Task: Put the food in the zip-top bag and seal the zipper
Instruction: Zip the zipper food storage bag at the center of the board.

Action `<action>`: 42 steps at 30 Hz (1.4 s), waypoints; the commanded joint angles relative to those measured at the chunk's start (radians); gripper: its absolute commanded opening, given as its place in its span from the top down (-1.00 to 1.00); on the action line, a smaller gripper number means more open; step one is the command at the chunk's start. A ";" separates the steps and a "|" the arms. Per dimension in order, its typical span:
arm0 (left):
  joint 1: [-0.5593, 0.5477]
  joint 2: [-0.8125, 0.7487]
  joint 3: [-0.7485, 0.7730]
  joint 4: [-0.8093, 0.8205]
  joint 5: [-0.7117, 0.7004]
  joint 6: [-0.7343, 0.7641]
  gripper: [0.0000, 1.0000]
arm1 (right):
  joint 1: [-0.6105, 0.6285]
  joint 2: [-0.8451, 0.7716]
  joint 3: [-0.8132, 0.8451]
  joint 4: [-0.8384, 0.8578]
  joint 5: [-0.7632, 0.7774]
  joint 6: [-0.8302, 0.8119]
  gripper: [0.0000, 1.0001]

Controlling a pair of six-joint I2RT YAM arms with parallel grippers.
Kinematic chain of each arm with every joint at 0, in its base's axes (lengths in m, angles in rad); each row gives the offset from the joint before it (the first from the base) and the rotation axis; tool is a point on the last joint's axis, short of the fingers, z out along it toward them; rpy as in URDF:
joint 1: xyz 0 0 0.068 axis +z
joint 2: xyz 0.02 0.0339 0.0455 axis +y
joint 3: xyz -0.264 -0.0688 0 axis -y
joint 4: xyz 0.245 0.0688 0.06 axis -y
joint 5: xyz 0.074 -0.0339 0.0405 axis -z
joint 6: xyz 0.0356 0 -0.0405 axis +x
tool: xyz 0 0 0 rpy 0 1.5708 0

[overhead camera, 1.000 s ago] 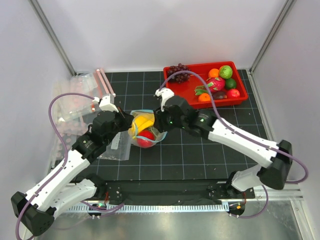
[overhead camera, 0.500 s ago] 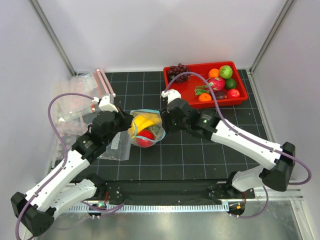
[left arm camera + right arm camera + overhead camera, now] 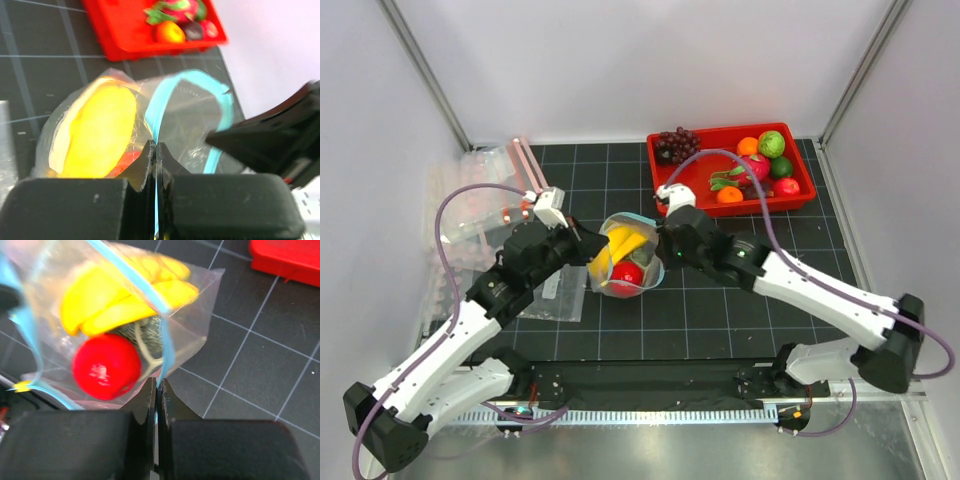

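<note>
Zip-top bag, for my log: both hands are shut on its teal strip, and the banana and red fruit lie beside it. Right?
No: the banana and red fruit lie inside the zip-top bag (right wrist view); left hand and right hand grip its teal strip.

Setting: robot lab test cell
Enclosure: white panels (image 3: 640, 60), aluminium posts (image 3: 428, 75)
Surface: black gridded mat (image 3: 720, 310)
Rig: left arm (image 3: 450, 340), right arm (image 3: 820, 290), metal rail (image 3: 660, 413)
</note>
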 commanded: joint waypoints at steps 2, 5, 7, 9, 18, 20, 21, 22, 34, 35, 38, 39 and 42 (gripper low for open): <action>-0.038 0.027 0.023 0.149 0.214 0.017 1.00 | 0.005 -0.169 -0.036 0.120 0.081 0.081 0.98; -0.056 0.082 0.040 0.186 0.291 0.011 1.00 | 0.005 -0.203 -0.051 0.123 0.122 0.101 0.98; -0.064 0.116 0.052 0.198 0.377 0.001 0.99 | 0.005 -0.215 -0.062 0.126 0.141 0.107 0.98; -0.076 0.161 0.061 0.239 0.440 -0.009 1.00 | 0.005 -0.223 -0.071 0.140 0.162 0.119 0.98; -0.099 0.221 0.063 0.267 0.442 0.033 0.55 | -0.069 -0.191 -0.135 0.206 0.233 0.142 0.98; -0.099 0.222 0.058 0.269 0.437 0.044 0.14 | -0.131 -0.215 -0.166 0.259 0.192 0.151 0.99; -0.099 0.221 0.058 0.270 0.434 0.047 0.02 | -0.154 -0.218 -0.183 0.264 0.167 0.157 0.98; -0.099 0.219 0.055 0.272 0.431 0.053 -0.09 | -0.179 -0.220 -0.189 0.270 0.117 0.170 0.98; -0.259 0.216 0.065 0.232 0.196 0.237 -0.67 | -0.412 -0.160 -0.218 0.292 -0.055 0.234 0.99; -0.276 0.216 0.063 0.233 0.170 0.276 -0.66 | -0.414 -0.154 -0.217 0.290 -0.062 0.239 0.98; -0.354 0.208 0.040 0.273 0.065 0.349 -0.65 | -0.417 -0.125 -0.191 0.254 -0.058 0.254 0.98; -0.375 0.204 0.029 0.292 0.038 0.406 -0.63 | -0.417 -0.113 -0.180 0.249 -0.066 0.254 0.98; -0.525 0.191 -0.026 0.390 -0.185 0.541 -0.62 | -0.417 -0.111 -0.183 0.249 -0.086 0.257 0.98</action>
